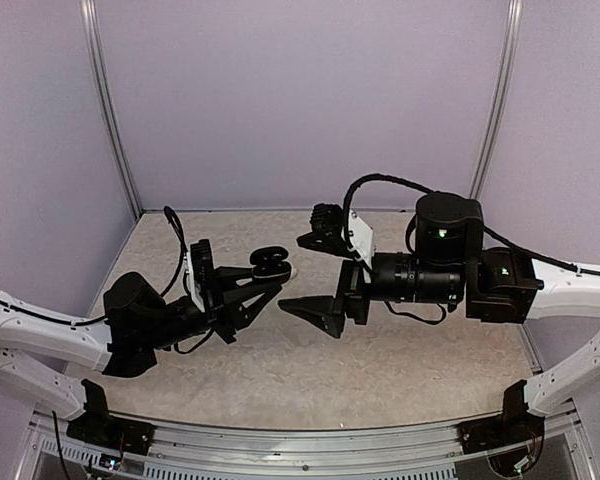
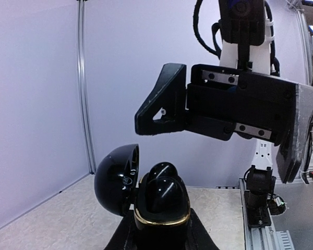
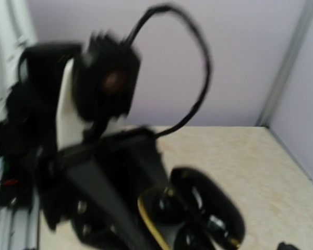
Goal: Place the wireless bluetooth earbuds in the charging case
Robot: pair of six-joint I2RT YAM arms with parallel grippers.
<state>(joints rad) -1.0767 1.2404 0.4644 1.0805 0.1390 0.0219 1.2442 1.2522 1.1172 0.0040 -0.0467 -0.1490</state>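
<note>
Above the speckled beige worktop (image 1: 410, 350), the left claw (image 1: 268, 287) is clamped on the glossy black, gold-rimmed charging case (image 2: 161, 235), domed lid (image 2: 116, 179) hinged open, rounded black earbuds (image 2: 165, 191) seated inside. The right claw (image 1: 296, 272) is spread wide, empty, held horizontal just beside it. Both arms reach inward.
</note>
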